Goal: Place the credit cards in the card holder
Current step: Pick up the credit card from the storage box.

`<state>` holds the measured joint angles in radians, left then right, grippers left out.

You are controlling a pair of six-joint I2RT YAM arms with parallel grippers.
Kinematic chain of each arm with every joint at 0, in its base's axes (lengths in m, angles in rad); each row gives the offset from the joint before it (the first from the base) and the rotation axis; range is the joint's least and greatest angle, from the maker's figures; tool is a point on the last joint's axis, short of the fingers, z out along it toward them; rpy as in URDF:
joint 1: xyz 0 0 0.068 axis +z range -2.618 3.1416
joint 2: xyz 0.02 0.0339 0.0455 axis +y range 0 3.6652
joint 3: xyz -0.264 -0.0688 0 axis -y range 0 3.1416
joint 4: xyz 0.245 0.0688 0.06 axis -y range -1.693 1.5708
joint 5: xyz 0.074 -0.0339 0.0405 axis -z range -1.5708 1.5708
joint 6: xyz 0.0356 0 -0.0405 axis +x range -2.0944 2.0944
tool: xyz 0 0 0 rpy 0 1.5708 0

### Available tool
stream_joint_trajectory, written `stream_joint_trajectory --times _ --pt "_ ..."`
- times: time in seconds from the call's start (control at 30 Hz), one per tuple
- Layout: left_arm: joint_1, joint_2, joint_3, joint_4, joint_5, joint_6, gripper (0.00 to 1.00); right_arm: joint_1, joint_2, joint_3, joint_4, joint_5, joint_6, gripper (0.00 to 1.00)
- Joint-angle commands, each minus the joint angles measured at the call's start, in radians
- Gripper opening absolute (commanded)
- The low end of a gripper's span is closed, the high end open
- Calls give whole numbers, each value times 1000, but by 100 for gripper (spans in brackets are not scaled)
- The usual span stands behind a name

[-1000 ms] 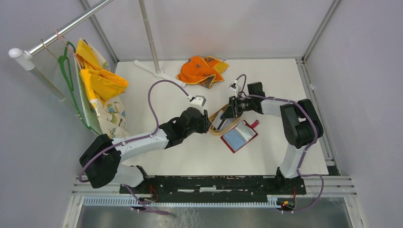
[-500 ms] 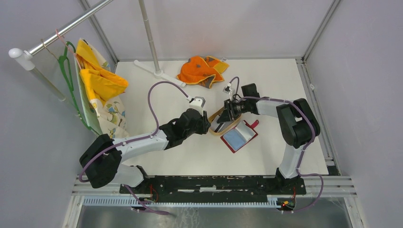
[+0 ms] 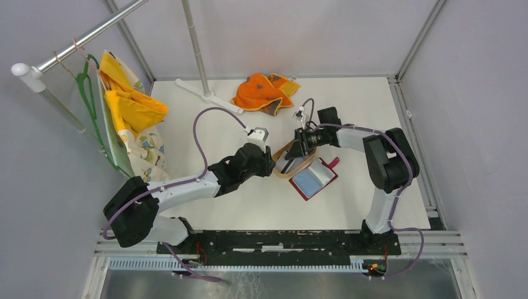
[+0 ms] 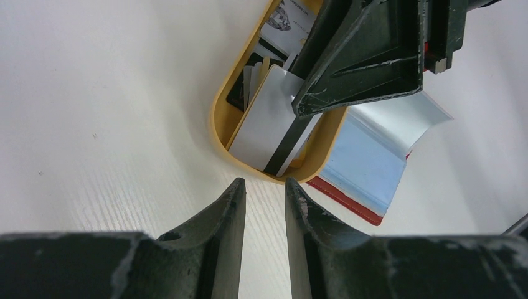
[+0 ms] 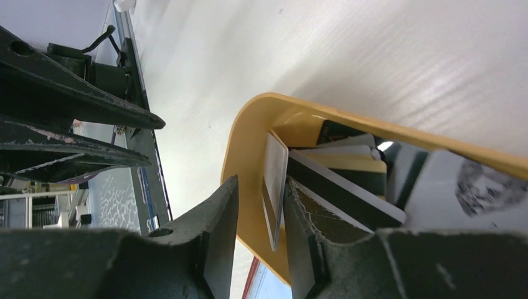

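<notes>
The credit cards (image 4: 268,124), white and grey with dark stripes, lie piled in a tan oval tray (image 3: 281,151). One card (image 5: 274,180) stands on edge between the jaws of my right gripper (image 5: 260,184). It leans on the right finger, with a gap to the left finger. That gripper (image 3: 292,154) reaches down into the tray. The red card holder (image 3: 313,178) lies open, pale blue inside up, just right of the tray (image 4: 219,118); it also shows in the left wrist view (image 4: 367,168). My left gripper (image 4: 264,182) is slightly open and empty, just outside the tray's near end.
An orange cloth (image 3: 264,91) lies at the back of the table. A white pole stand (image 3: 199,90) is back left. Yellow clothes on a green hanger (image 3: 127,106) hang at the left. My two grippers nearly meet over the tray.
My right gripper has moved only slightly, still in the tray among the cards. My left arm has barely moved.
</notes>
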<state>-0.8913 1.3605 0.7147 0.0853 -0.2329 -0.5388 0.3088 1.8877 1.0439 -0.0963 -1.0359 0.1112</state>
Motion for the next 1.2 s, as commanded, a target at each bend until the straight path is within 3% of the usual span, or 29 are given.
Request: stream_joint_trajectory --times 0.0,0.3,0.4,0.5,0.63,0.77,0.93,1.17 --pt "3 -30 -1 48 -9 -16 36 51 28 76 -65 -15 -73 39" --pt "3 -32 0 48 -2 -20 36 104 66 135 -194 92 -182 45" --pt "3 -35 -2 48 -3 -20 36 102 61 146 -215 138 -189 28" --pt "4 -40 -6 47 -4 -20 36 94 39 153 -223 143 -191 18" --pt "3 -45 -5 42 -3 -20 36 58 5 152 -203 64 -159 1" --pt "4 -47 -4 42 -4 -18 36 24 -30 133 -168 17 -133 2" --pt "3 -40 2 42 1 -19 36 10 -7 118 -142 -12 -113 17" --pt "3 -43 -7 44 -1 -23 36 9 15 111 -131 -21 -113 25"
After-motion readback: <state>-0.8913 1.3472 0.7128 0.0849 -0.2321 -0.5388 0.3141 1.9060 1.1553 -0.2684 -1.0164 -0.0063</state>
